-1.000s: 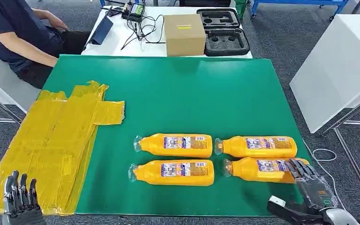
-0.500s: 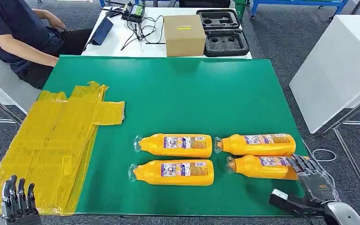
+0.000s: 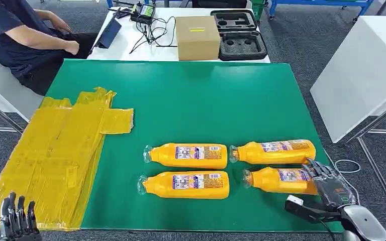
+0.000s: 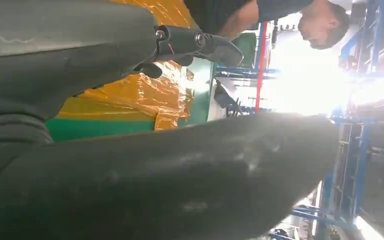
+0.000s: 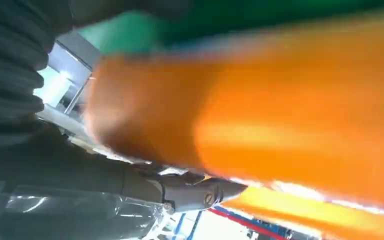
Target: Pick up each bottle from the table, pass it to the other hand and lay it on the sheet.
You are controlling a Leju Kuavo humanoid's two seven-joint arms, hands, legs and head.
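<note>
Right hand (image 3: 330, 193) lying at the base of the lower-right orange bottle (image 3: 280, 180), fingers draped over it, thumb apart, grip not yet closing; bottle looking full, heavy, slick; best gripped mid-body; left hand (image 3: 16, 224) idling, fingers apart.

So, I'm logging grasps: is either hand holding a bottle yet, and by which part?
The right hand is wrapping the base end of the near right bottle, which lies on the table; a firm grip cannot be told. The left hand holds nothing.
</note>
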